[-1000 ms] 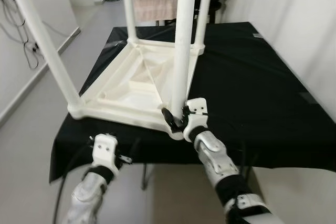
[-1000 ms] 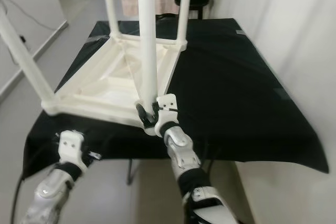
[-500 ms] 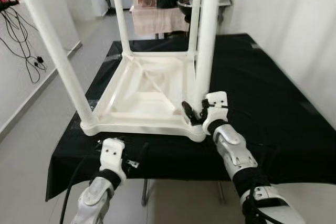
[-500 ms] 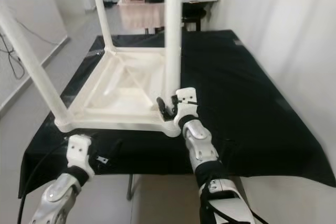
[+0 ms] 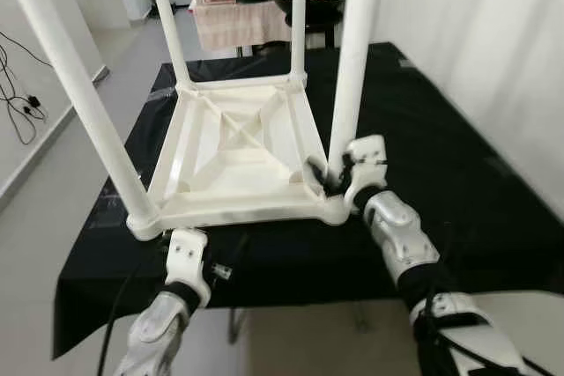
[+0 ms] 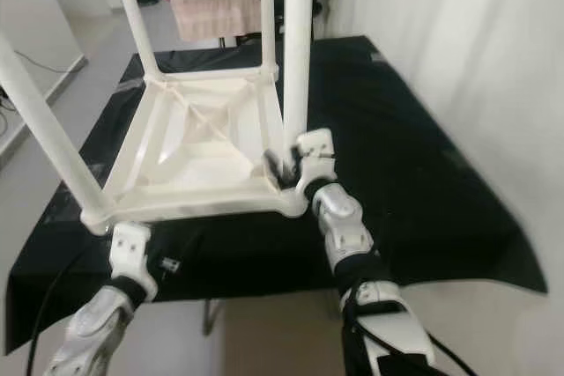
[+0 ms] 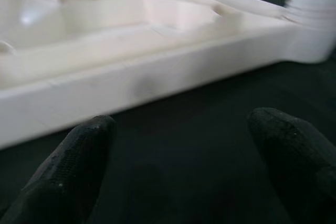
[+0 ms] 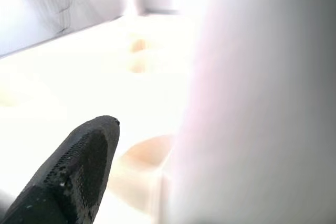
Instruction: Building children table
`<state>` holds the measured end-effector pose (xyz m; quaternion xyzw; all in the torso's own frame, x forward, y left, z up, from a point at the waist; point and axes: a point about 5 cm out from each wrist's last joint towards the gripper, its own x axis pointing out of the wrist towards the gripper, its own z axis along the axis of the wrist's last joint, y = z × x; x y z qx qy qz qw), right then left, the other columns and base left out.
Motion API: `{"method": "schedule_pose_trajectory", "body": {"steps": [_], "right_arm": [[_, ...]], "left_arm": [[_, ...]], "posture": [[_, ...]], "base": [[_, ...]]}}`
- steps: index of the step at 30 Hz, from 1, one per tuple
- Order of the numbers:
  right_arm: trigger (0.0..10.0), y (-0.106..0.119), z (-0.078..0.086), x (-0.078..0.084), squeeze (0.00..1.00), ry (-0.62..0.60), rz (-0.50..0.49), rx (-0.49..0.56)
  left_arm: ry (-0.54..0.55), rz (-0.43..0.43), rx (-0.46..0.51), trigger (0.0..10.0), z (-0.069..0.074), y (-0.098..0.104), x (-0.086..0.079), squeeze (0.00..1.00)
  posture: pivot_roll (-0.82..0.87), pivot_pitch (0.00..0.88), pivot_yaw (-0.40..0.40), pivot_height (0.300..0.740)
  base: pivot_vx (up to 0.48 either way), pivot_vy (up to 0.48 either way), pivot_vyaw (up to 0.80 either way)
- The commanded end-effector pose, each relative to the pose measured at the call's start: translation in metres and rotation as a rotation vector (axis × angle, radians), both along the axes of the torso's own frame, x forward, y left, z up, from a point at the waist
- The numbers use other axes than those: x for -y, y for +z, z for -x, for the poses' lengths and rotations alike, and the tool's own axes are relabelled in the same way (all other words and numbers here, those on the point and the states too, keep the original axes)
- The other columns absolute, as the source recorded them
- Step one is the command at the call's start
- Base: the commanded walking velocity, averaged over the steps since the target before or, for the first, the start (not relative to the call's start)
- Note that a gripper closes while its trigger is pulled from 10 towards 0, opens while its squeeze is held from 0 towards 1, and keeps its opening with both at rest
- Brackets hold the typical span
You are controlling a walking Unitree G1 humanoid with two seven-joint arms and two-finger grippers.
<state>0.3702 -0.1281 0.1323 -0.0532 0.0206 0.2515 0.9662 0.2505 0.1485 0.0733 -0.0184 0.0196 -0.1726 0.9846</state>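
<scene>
Right gripper [image 5: 328, 180] is seen in the left eye view pressed against the base of the near-right leg [image 5: 351, 59] of the white children's table [image 5: 238, 156], which lies upside down on a work table covered by a black cloth [image 5: 423, 121]; the grip appears open at that leg, though the far finger is hidden behind it. All four legs are pointed upward with their long axes near vertical, the near-left leg [image 5: 75, 85] being tilted outward, and the tabletop is laid flat with its near edge close to the cloth's front edge. In the right eye view the left gripper [image 6: 132, 248] is held low, just below and in front of the tabletop's near-left corner, apart from it. In the left wrist view its two black fingers [image 7: 73, 166] are spread wide with nothing between them, and the table's rim [image 7: 157, 82] is seen just beyond them above the cloth. In the right wrist view one black finger [image 8: 79, 166] is set beside the leg's socket [image 8: 144, 156], the rest being washed out. It is judged that a sideways push on the leg could lever it out of its socket or slide the whole table off the near edge, since the tabletop is not steadied by the other arm.
</scene>
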Motion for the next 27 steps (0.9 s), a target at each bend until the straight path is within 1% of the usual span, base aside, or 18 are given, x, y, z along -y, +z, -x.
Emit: {"method": "schedule_pose_trajectory", "body": {"steps": [1,2,4,5,7,8,9,11,13,14,16,17,19,21,22,24,26,27], "right_arm": [[10.0,0.002,0.000,-0.012,0.00,0.119,0.040,-0.007],[10.0,0.002,0.000,-0.012,0.00,0.119,0.040,-0.007],[10.0,0.006,-0.004,-0.003,0.00,0.173,0.067,-0.019],[10.0,0.006,-0.004,-0.003,0.00,0.173,0.067,-0.019],[10.0,0.015,-0.010,0.006,0.00,0.193,0.076,-0.021],[10.0,0.015,-0.010,0.006,0.00,0.193,0.076,-0.021],[10.0,0.023,-0.013,0.009,0.00,0.208,0.063,-0.019],[10.0,0.023,-0.013,0.009,0.00,0.208,0.063,-0.019],[10.0,0.029,-0.015,0.011,0.00,0.239,0.041,-0.020],[2.8,0.036,-0.016,0.012,0.00,0.300,0.009,-0.039],[2.8,0.037,-0.016,0.012,0.00,0.318,0.007,-0.046],[0.0,0.037,-0.016,0.011,0.00,0.339,-0.009,-0.065],[0.0,0.037,-0.016,0.011,0.00,0.345,-0.014,-0.069],[0.0,0.039,-0.015,0.010,0.00,0.382,-0.025,-0.073],[0.0,0.039,-0.015,0.010,0.00,0.382,-0.025,-0.073],[0.0,0.039,-0.015,0.009,0.00,0.398,-0.033,-0.073],[0.0,0.039,-0.015,0.009,0.00,0.398,-0.033,-0.073],[0.0,0.038,-0.015,0.010,0.00,0.398,-0.039,-0.072]], "left_arm": [[-0.039,0.004,-0.003,10.0,0.003,0.002,0.001,0.00],[-0.039,0.004,-0.003,10.0,0.003,0.002,0.001,0.00],[-0.091,0.018,-0.010,10.0,0.009,0.001,0.007,0.00],[-0.091,0.018,-0.010,10.0,0.009,0.001,0.007,0.00],[-0.131,0.031,-0.015,10.0,0.014,0.001,0.011,0.00],[-0.131,0.031,-0.015,10.0,0.014,0.001,0.011,0.00],[-0.158,0.034,-0.012,10.0,0.017,0.001,0.014,0.00],[-0.158,0.034,-0.012,10.0,0.017,0.001,0.014,0.00],[-0.182,0.034,-0.007,10.0,0.020,0.001,0.016,0.00],[-0.211,0.033,0.006,10.0,0.023,0.002,0.020,0.00],[-0.218,0.032,0.010,10.0,0.023,0.002,0.022,0.00],[-0.236,0.033,0.021,10.0,0.024,0.003,0.024,0.00],[-0.240,0.034,0.023,10.0,0.025,0.003,0.024,0.00],[-0.310,0.045,0.023,10.0,0.029,0.005,0.030,0.00],[-0.310,0.045,0.023,10.0,0.029,0.005,0.030,0.00],[-0.382,0.058,0.012,10.0,0.033,0.005,0.035,0.00],[-0.382,0.058,0.012,10.0,0.033,0.005,0.035,0.00],[-0.405,0.066,0.004,10.0,0.034,0.005,0.036,0.00]], "posture": [[-0.02,0.000,0.013,0.740],[-0.02,0.000,0.013,0.740],[-0.01,0.000,0.004,0.740],[-0.01,0.000,0.004,0.740],[0.00,0.000,-0.002,0.740],[0.00,0.000,-0.002,0.740],[0.00,0.000,-0.008,0.740],[0.00,0.000,-0.008,0.740],[0.01,0.000,-0.012,0.740],[0.01,0.000,-0.020,0.740],[0.01,0.000,-0.020,0.740],[0.01,0.000,-0.022,0.740],[0.01,0.000,-0.022,0.740],[0.01,0.000,-0.027,0.740],[0.01,0.000,-0.027,0.740],[0.00,0.000,-0.026,0.740],[0.00,0.000,-0.026,0.740],[0.00,0.000,-0.024,0.740]], "base": [[0.000,0.000,0.00],[0.000,0.000,0.00],[0.000,0.000,0.00],[0.000,0.000,0.00],[0.000,0.000,0.00],[0.000,0.000,0.00],[0.000,0.000,0.00],[0.000,0.000,0.00],[0.000,0.000,0.00],[0.000,0.000,0.00],[0.000,0.000,0.00],[0.000,0.000,0.00],[0.000,0.000,0.00],[0.000,0.000,0.00],[0.000,0.000,0.00],[0.000,0.000,0.00],[0.000,0.000,0.00],[0.000,0.000,0.00]]}}
